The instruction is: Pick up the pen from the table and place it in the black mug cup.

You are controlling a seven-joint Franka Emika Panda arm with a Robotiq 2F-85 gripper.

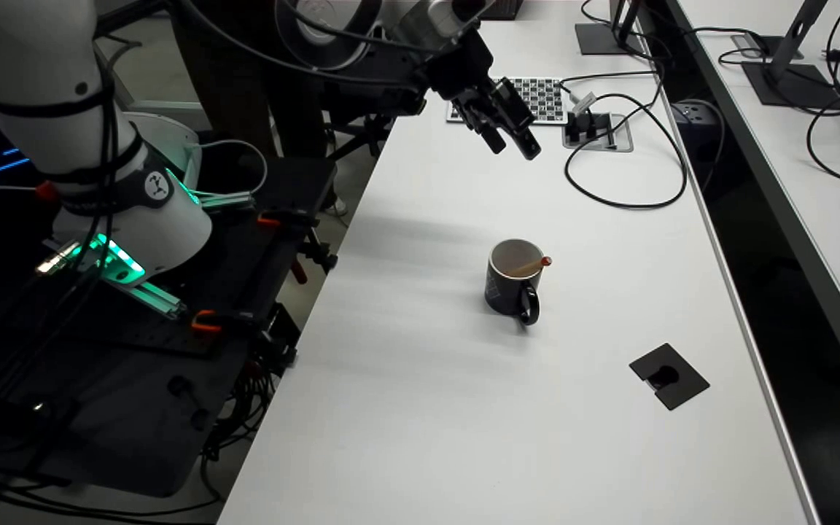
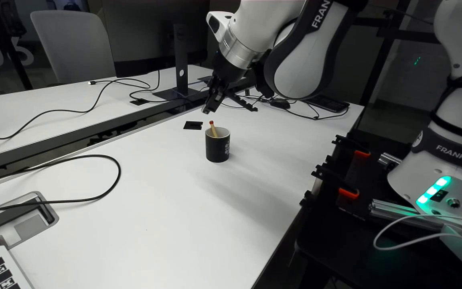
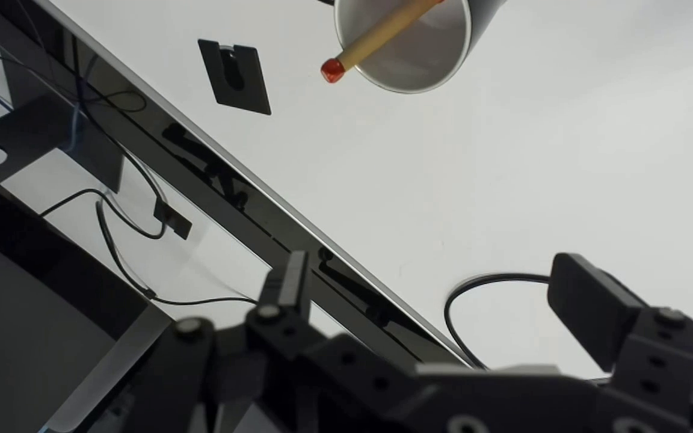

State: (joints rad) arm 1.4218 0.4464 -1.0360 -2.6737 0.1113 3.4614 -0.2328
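Jaws: wide, clear of black mug (image 2: pixel 217 148) | 1 pen (image 3: pixel 385 32): leaning inside mug, protruding past rim | counter (image 1: pixel 427 437): beneath mug

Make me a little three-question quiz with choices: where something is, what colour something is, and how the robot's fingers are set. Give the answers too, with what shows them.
1. Where is the pen relative to the mug?
A. Under it
B. Inside it, poking out
C. Lying beside it

2. What colour is the pen's exposed tip?
A. Red
B. Blue
C. Green

3. How are the fingers set?
A. Closed on the pen
B. Closed on the mug
C. Apart, holding nothing

Answers:
1. B: both exterior views show the pen tilted in the mug, its end sticking out.
2. A: the wrist view shows a red end on a tan stick.
3. C: the wrist view shows a wide gap between them, with pen and mug outside it.
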